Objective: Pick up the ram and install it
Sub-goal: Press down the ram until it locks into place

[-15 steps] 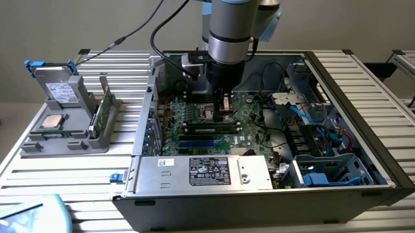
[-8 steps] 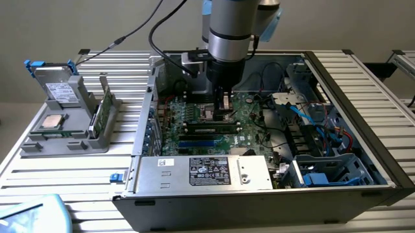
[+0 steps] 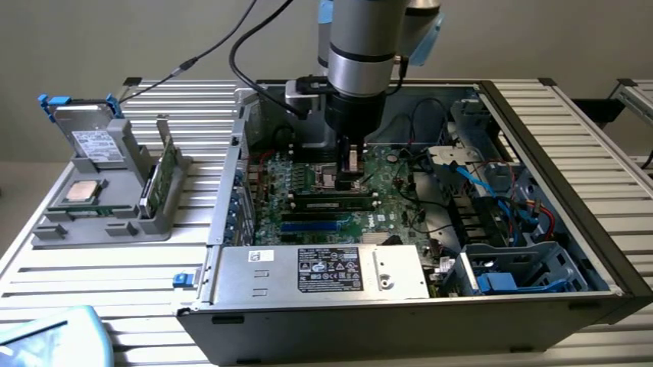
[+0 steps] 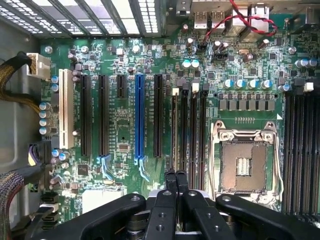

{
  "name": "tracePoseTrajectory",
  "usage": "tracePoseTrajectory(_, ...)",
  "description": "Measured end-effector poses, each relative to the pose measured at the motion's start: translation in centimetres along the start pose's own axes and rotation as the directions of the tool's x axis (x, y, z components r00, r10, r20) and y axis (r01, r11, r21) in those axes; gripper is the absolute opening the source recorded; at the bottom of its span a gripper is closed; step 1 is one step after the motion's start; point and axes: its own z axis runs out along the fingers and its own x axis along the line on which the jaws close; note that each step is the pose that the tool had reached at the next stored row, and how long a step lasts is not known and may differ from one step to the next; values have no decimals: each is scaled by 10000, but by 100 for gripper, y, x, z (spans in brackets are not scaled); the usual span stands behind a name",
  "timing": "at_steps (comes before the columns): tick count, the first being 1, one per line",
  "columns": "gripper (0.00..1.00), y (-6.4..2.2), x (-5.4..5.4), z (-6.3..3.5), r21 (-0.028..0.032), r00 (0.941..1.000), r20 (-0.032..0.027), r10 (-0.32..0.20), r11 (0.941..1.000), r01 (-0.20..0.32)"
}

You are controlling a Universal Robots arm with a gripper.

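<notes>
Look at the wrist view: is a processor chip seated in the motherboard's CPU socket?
No. The CPU socket lies open and bare, with only its metal frame around exposed contacts.

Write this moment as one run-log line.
gripper: fingers shut | position: over ram | ram: in motherboard slot | contact: unclear

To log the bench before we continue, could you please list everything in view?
table: one, silver, slatted, under everything
computer case: one, black, open, mid-table
motherboard: one, green, inside case
power supply: one, silver, case's near edge
holder: one, grey, exterior view's left of case
ram: one, green, on edge in holder
processor chip: one, silver, flat in holder
hard drive: one, silver, holder's far end
gripper: one, black, over motherboard slots
</notes>
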Motion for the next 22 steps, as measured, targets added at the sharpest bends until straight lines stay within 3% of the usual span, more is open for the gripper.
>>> tracePoseTrajectory(5,10,0,0,0,-11,9989,-79,470,9989,-470)
tracePoseTrajectory(14,10,1,0,0,-13,9913,-288,1285,9917,-1286)
tracePoseTrajectory(20,10,1,0,-1,-10,9808,-384,1911,9815,-1913)
tracePoseTrajectory(22,10,1,0,-1,-20,9731,-389,2271,9738,-2273)
